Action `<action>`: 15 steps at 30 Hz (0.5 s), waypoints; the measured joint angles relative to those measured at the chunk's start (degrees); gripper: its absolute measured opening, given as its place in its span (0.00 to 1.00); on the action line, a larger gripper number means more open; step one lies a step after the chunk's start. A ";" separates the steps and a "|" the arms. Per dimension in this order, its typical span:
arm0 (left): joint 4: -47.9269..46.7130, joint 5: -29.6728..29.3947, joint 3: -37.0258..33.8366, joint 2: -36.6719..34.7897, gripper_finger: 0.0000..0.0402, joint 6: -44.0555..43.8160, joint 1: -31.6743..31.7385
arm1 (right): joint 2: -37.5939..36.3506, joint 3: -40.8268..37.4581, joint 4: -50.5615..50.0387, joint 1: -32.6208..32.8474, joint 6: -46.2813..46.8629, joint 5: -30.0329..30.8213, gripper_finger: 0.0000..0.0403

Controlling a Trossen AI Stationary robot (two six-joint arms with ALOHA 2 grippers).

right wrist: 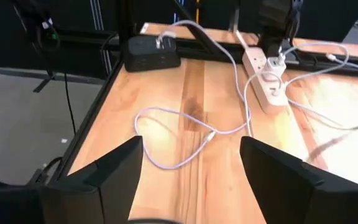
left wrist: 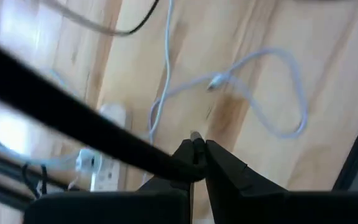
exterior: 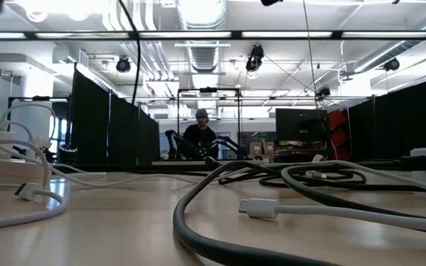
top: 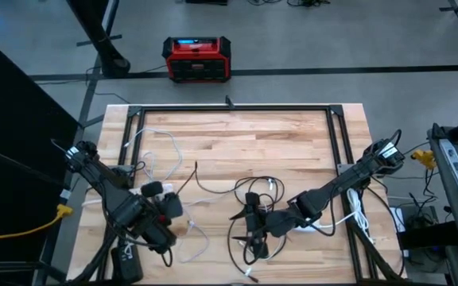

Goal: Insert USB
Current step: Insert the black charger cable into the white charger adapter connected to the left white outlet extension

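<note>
A white cable with a small USB plug [right wrist: 211, 134] [left wrist: 217, 81] lies loose on the wooden table. A black hub [right wrist: 151, 53] [top: 126, 262] sits at the near left corner, beside a white power strip [right wrist: 266, 81] [left wrist: 107, 171]. My left gripper [left wrist: 197, 146] [top: 168, 213] points down over the table's left part, shut, with a black cable [left wrist: 73, 118] running up to its fingertips. My right gripper [right wrist: 191, 180] [top: 253, 238] hovers open over the table's middle front. Nothing lies between its fingers. My left gripper seems to pinch the black cable's end [left wrist: 180, 167] between its two fingertips, which point down from above. From the fingers the cable runs back close past the camera, clear of the table. The pinched part itself stays hidden by the fingers.
Black and grey cables [top: 253, 195] coil on the table's middle, and more white cable [top: 153, 151] loops at the left. A black metal frame [top: 229, 107] rims the table. A red box [top: 197, 59] stands on the floor beyond it. A person [exterior: 200, 133] sits far behind.
</note>
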 joint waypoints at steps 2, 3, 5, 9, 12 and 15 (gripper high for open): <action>0.79 3.00 -4.42 -0.48 0.03 0.08 0.85 | 0.00 -0.01 -0.55 0.14 0.38 -0.07 0.55; 0.49 5.05 -7.11 -1.05 0.03 0.33 1.08 | 0.00 -0.01 -0.83 0.26 0.46 -0.07 0.54; 0.04 6.79 -12.09 -2.57 0.03 0.41 1.27 | 0.02 -0.03 -1.26 0.33 0.45 -0.05 0.52; 0.26 6.93 -21.36 -6.01 0.03 -0.21 1.73 | 0.02 -0.03 -1.45 0.37 0.52 -0.07 0.49; -0.02 4.65 -25.53 -9.29 0.03 -1.26 1.97 | 0.02 -0.03 -1.41 0.37 0.48 -0.05 0.47; 0.25 0.82 -27.94 -12.41 0.03 -1.63 2.17 | 0.02 -0.05 -1.39 0.23 0.41 0.15 0.46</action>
